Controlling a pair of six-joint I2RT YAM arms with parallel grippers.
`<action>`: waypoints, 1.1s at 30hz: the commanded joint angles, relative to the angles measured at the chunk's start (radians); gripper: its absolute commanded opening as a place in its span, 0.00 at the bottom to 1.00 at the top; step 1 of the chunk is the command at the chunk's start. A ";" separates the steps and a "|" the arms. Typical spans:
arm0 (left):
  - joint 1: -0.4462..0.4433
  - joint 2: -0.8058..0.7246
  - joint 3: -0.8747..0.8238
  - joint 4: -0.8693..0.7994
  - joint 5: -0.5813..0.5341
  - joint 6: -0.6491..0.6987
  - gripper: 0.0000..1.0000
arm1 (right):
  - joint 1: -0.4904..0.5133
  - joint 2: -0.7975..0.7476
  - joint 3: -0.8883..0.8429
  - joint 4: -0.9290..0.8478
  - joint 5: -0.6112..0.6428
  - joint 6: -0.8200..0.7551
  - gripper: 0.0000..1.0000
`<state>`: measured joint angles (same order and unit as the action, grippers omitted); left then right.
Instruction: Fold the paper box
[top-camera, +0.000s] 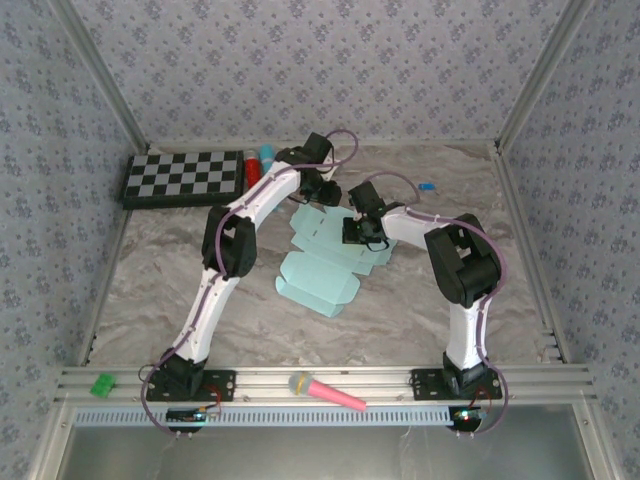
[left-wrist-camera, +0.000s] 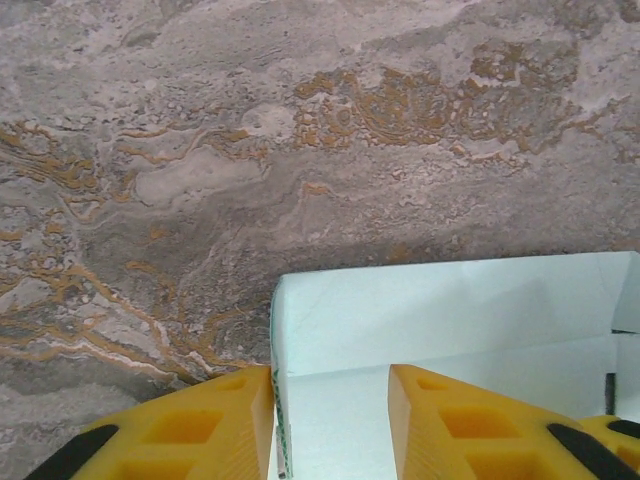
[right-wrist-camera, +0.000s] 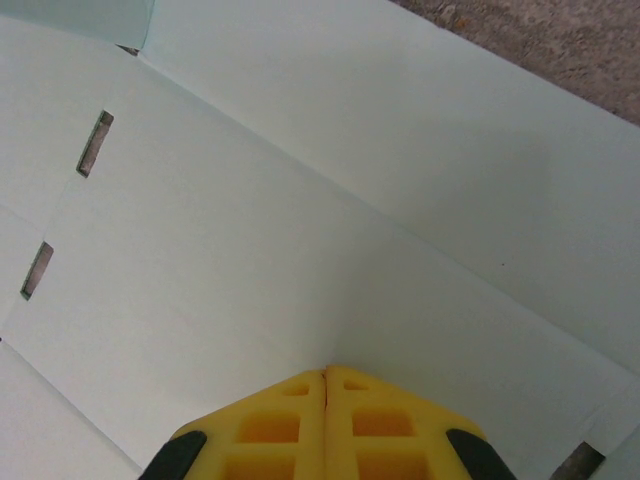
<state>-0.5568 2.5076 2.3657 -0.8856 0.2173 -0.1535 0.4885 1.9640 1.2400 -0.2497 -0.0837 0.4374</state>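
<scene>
Aqua paper box (top-camera: 315, 280), checkerboard (top-camera: 185, 178) behind; left end effector (left-wrist-camera: 330, 385) spread, right end effector (right-wrist-camera: 326, 374) closed

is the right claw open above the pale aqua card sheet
No, the right claw is shut, yellow tips touching, over the pale aqua card sheet.

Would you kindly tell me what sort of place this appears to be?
Probably a robotics lab test cell: a marbled tabletop boxed in by wallpapered panels on an aluminium frame, with a checkerboard that looks like a calibration target.
</scene>
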 joint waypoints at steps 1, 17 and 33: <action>-0.002 -0.012 -0.001 0.004 0.055 0.006 0.34 | -0.006 0.042 -0.038 -0.041 0.002 0.018 0.00; -0.008 0.025 -0.011 0.010 0.152 -0.034 0.31 | -0.007 0.025 -0.039 -0.041 0.008 0.021 0.00; 0.024 -0.258 -0.181 0.041 -0.029 -0.003 0.41 | -0.034 -0.005 -0.082 -0.039 -0.002 -0.023 0.00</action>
<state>-0.5381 2.4031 2.2276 -0.8631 0.2493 -0.1783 0.4713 1.9446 1.1934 -0.1867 -0.1009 0.4416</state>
